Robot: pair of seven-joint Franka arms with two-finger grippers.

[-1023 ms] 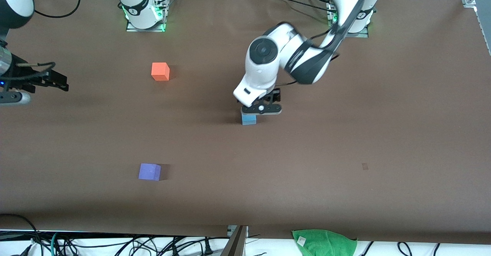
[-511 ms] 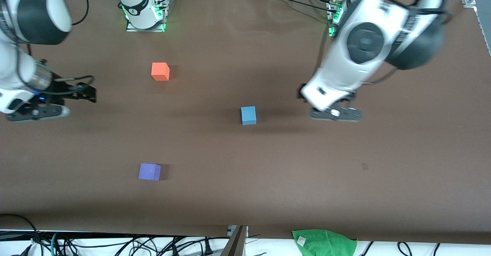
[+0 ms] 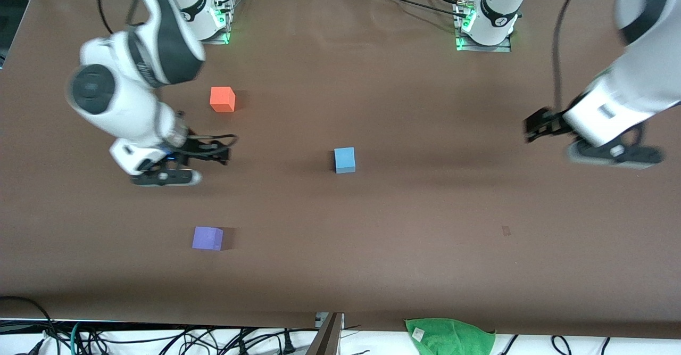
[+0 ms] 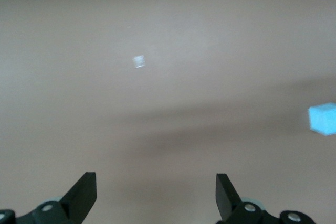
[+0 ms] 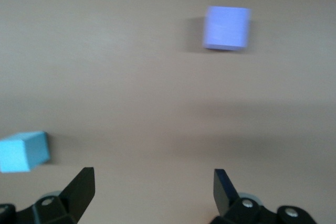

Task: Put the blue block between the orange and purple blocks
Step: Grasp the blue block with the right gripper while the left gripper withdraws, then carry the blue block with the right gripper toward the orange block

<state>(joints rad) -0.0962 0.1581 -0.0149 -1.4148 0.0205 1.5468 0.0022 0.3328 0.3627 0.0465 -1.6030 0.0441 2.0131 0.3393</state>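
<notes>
Brown table: left tool, spread and empty, over its left-arm end; right tool, spread, above bare surface between orange block and purple block; blue block mid-table

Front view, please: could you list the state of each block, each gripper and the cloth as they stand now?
blue block: resting free on the table, not gripped, mid-table.
orange block: flat on the table, untouched, nearer the robots' bases.
purple block: flat on the table, untouched, nearest the front camera.
right gripper: jaws open, empty, over bare table between orange and purple blocks.
left gripper: jaws open, empty, over the left arm's end.
green cloth: crumpled at the table's edge.
</notes>
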